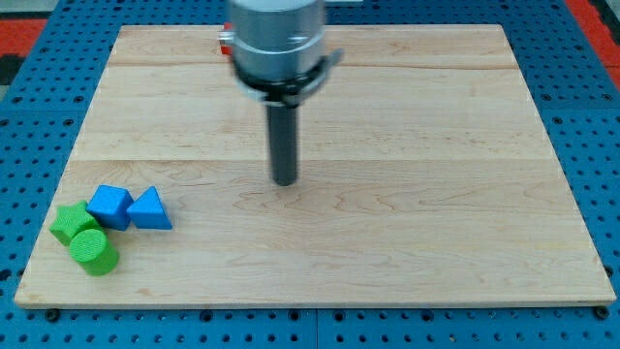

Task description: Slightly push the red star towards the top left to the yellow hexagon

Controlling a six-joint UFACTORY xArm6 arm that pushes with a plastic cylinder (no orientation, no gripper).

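Observation:
My tip [284,181] rests on the wooden board [436,242] near its middle. A small patch of red [224,41] shows at the view's top, just left of the arm's grey body; its shape is hidden by the arm. It lies well above and left of my tip. No yellow hexagon shows in the view; the arm's body covers part of the board's top edge.
A cluster sits at the board's bottom left: a blue cube [109,206], a blue triangle [149,209], a green star-like block [71,222] and a green cylinder [94,251]. The board lies on a blue pegboard surface [29,145].

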